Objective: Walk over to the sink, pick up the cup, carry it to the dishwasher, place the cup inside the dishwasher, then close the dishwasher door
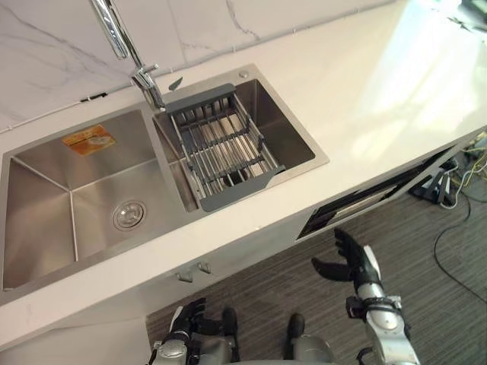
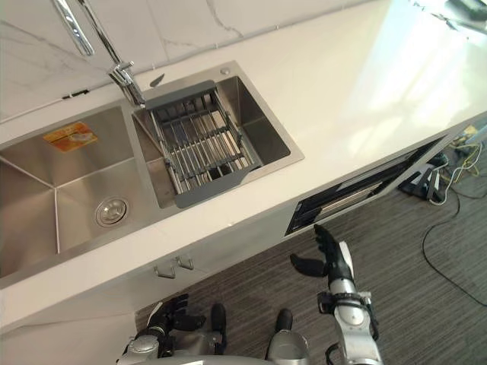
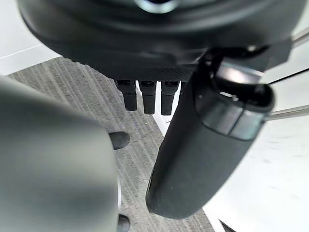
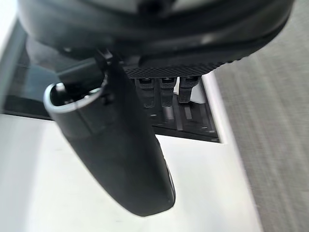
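The double steel sink [image 1: 46, 213] is set in the white counter, with a grey drain rack [image 1: 224, 148] across its right bowl. Bare steel shows in both bowls. Under the counter to the right, the dishwasher [image 1: 365, 201] shows a dark slot along its top. My right hand [image 1: 358, 262] is raised just in front of that slot, open with fingers spread and holding nothing. In the right wrist view its fingers lie over the dishwasher slot [image 4: 183, 118]. My left hand [image 1: 189, 315] hangs low by the cabinet front, fingers relaxed and holding nothing.
A chrome faucet [image 1: 122, 38] rises behind the divider between the bowls. The white counter [image 1: 380, 91] runs on to the right. Two small hooks [image 1: 194, 271] stick out of the cabinet under the sink. Cords and a dark item [image 1: 449, 182] lie on the grey floor at right.
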{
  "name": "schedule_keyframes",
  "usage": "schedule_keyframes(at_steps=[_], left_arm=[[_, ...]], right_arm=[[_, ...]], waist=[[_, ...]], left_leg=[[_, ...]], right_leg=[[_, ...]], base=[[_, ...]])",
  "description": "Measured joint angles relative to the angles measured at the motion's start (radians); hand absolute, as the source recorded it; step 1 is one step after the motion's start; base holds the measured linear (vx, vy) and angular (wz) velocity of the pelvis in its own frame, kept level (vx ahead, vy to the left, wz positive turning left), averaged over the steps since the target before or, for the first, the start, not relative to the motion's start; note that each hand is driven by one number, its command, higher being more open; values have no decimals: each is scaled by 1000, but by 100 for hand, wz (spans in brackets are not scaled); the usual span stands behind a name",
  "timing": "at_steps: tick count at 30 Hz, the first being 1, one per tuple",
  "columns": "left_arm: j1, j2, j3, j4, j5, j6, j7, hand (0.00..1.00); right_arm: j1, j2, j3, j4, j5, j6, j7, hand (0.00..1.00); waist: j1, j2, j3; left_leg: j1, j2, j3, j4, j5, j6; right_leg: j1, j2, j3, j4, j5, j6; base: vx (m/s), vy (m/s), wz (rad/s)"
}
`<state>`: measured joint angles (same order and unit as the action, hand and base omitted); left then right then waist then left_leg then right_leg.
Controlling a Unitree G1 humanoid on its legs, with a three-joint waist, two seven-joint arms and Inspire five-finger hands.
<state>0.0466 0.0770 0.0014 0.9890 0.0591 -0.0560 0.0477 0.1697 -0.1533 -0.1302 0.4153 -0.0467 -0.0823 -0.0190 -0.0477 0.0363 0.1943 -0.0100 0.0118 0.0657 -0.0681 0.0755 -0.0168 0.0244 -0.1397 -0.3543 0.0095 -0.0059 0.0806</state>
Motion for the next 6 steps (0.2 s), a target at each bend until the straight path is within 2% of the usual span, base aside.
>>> schedule_keyframes(at_steps=[6], left_arm=[[15, -2, 0, 0, -5, 8, 20, 90]], right_arm=[[-4, 46, -37, 217, 6, 21, -31, 90]], waist=[[4, -3, -37]], left_leg=[[23, -3, -24, -19, 13, 1]], right_leg=[[29, -1, -22, -7, -3, 3]], base=[[-18, -3, 9]])
